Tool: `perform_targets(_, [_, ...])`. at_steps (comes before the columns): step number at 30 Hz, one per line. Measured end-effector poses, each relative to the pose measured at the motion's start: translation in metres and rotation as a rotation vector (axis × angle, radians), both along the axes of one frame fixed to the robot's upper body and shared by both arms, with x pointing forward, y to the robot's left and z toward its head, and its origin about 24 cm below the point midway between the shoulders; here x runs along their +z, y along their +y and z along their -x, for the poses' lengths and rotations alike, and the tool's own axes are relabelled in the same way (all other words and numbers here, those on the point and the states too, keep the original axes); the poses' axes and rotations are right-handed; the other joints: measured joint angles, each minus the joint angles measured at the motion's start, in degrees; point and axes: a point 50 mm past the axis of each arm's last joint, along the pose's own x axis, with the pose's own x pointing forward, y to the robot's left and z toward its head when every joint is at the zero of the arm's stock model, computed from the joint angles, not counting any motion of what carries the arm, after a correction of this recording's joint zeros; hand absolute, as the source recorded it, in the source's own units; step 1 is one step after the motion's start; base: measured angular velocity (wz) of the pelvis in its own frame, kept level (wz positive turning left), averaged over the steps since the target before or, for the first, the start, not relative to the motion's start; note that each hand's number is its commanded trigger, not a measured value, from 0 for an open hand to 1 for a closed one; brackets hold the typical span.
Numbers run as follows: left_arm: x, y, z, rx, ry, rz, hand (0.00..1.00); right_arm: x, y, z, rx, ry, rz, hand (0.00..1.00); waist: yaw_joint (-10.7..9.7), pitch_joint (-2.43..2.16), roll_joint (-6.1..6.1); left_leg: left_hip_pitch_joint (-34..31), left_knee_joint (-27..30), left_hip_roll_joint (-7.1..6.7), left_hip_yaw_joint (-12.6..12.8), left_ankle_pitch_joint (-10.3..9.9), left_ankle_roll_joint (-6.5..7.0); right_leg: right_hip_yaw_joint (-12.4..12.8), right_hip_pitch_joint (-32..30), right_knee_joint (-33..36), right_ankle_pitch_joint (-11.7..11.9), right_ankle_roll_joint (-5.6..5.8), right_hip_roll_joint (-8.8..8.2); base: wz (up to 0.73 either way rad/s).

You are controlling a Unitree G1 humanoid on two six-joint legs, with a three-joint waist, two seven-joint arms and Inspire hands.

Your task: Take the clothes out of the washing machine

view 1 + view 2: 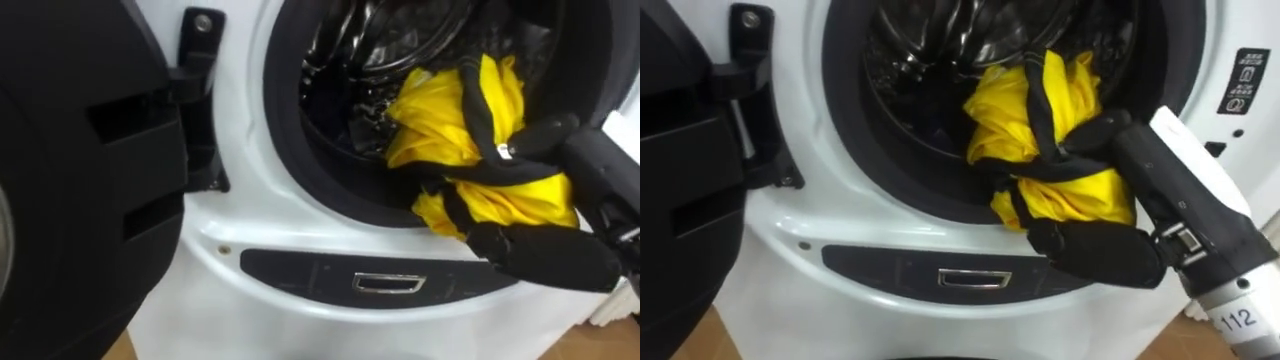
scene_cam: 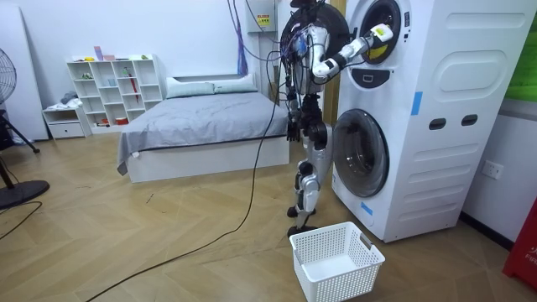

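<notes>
Gripping yellow cloth (image 1: 1005,115) with right hand (image 1: 1095,250), fingers curled round bunch, at 4 o'clock of drum rim (image 1: 845,120); half out, likely bunched to clear rim; door (image 1: 80,180) swung aside at 9 o'clock

door (image 1: 80,190) swung left; drum mouth (image 1: 340,90) left half free.
</notes>
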Motion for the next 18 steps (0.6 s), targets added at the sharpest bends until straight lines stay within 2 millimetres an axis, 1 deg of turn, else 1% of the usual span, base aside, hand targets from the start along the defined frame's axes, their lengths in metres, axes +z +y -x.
perform_targets(2, [0.000, 0.001, -0.003, 0.002, -0.006, -0.012, 0.00, -0.001, -0.001, 0.001, -0.002, 0.007, -0.017, 1.00, -0.5, -0.05, -0.15, 0.1, 0.0, 0.12, 0.4, 0.0, 0.00, 0.2, 0.0, 0.0, 0.0, 0.00, 0.05, -0.10])
perform_targets(3, [0.000, 0.001, -0.003, 0.001, -0.005, -0.012, 0.00, 0.000, -0.004, 0.002, -0.019, 0.003, -0.019, 1.00, -1.5, -0.05, -0.17, 0.2, 0.0, 0.19, 0.6, 0.0, -0.01, 0.3, 0.0, 0.0, 0.0, 0.00, 0.08, -0.11])
perform_targets(5, [0.000, 0.001, -0.005, 0.000, -0.003, -0.012, 0.00, 0.000, -0.015, 0.004, -0.077, 0.001, -0.028, 1.00, -1.9, -0.03, -0.14, 0.5, -0.1, 0.77, 2.0, -0.1, -0.11, 1.4, -0.3, 0.1, 0.3, -0.07, 0.47, -0.32])
perform_targets(7, [0.000, 0.001, -0.011, -0.003, -0.016, -0.008, 0.00, -0.008, -0.023, 0.005, -0.125, 0.032, -0.050, 1.00, -2.8, -0.03, -0.14, 0.5, 0.0, 1.60, 4.3, -0.2, -0.44, 3.9, -1.0, 0.3, 0.7, -0.15, 1.06, -0.52])
perform_targets(8, [0.000, 0.001, -0.013, -0.004, -0.021, -0.006, 0.00, -0.011, -0.024, 0.006, -0.133, 0.044, -0.057, 1.00, -3.0, -0.02, -0.11, 0.5, 0.1, 1.83, 4.8, -0.3, -0.57, 4.3, -1.1, 0.4, 0.9, -0.16, 1.24, -0.53])
perform_targets(9, [0.000, 0.001, -0.017, -0.007, -0.030, -0.004, 0.00, -0.016, -0.025, 0.008, -0.148, 0.074, -0.071, 1.00, -3.3, -0.02, -0.09, 0.5, 0.2, 2.29, 6.1, -0.5, -0.91, 5.1, -1.7, 0.9, 0.9, -0.18, 1.52, -0.58])
perform_targets(10, [0.000, 0.001, -0.019, -0.007, -0.034, -0.005, 0.00, -0.021, -0.027, 0.010, -0.164, 0.105, -0.079, 1.00, -4.0, -0.02, -0.08, 0.4, 0.3, 2.86, 7.6, -0.7, -1.40, 5.8, -2.3, 0.9, 1.0, -0.28, 1.71, -0.59])
perform_targets(11, [0.000, 0.001, -0.019, -0.006, -0.034, -0.005, 0.00, -0.023, -0.030, 0.011, -0.177, 0.123, -0.081, 1.00, -4.6, -0.02, -0.10, 0.4, 0.3, 3.05, 8.3, -0.8, -1.49, 6.3, -2.5, 0.9, 1.0, -0.29, 1.92, -0.68])
perform_targets(12, [0.000, 0.001, -0.018, -0.005, -0.031, -0.002, 0.00, -0.031, -0.040, 0.013, -0.233, 0.173, -0.089, 1.00, -5.4, 0.00, -0.06, 0.4, 0.4, 3.72, 10.4, -0.9, -1.66, 7.3, -3.1, 1.0, 1.2, -0.57, 2.27, -0.60])
perform_targets(13, [0.000, 0.001, -0.017, -0.004, -0.029, -0.002, 0.00, -0.035, -0.047, 0.015, -0.271, 0.202, -0.094, 1.00, -5.9, 0.07, -0.09, 0.3, 0.4, 3.96, 11.1, -0.9, -1.72, 7.9, -3.4, 1.0, 1.3, -0.68, 2.35, -0.80])
perform_targets(14, [0.000, 0.002, -0.015, 0.001, -0.026, 0.000, 0.00, -0.043, -0.061, 0.020, -0.359, 0.254, -0.105, 1.00, -6.8, 0.07, -0.25, 0.1, 0.5, 4.58, 12.7, -0.8, -2.08, 8.8, -4.3, 0.9, 1.5, -0.80, 2.54, -0.69])
perform_targets(15, [0.000, 0.003, -0.014, 0.012, -0.028, 0.005, 0.00, -0.049, -0.076, 0.025, -0.442, 0.284, -0.113, 1.00, -8.2, -0.09, -0.19, 0.0, 0.4, 5.09, 14.0, -0.6, -2.37, 10.0, -5.0, 1.0, 1.6, -0.75, 3.05, -0.80])
perform_targets(16, [0.001, 0.004, -0.012, 0.019, -0.027, 0.007, 0.00, -0.051, -0.087, 0.029, -0.512, 0.295, -0.122, 1.00, -9.4, -0.02, 0.11, 0.1, 0.1, 5.68, 15.6, -0.1, -3.11, 11.5, -5.6, 1.0, 1.7, -0.64, 3.58, -0.65])
perform_targets(17, [0.001, 0.006, -0.011, 0.021, -0.025, 0.004, 0.00, -0.052, -0.092, 0.030, -0.543, 0.297, -0.126, 1.00, -9.9, -0.01, 0.19, 0.2, -0.1, 5.89, 16.5, 0.0, -3.26, 12.2, -6.0, 1.1, 2.0, -0.65, 3.87, -0.68])
perform_targets(18, [0.003, 0.009, -0.008, 0.022, -0.017, -0.005, 0.00, -0.055, -0.100, 0.032, -0.591, 0.301, -0.134, 1.00, -11.1, 0.01, 0.17, 0.5, -0.7, 6.26, 17.8, 0.1, -3.53, 13.3, -6.4, 1.0, 2.5, -0.73, 4.33, -0.70])
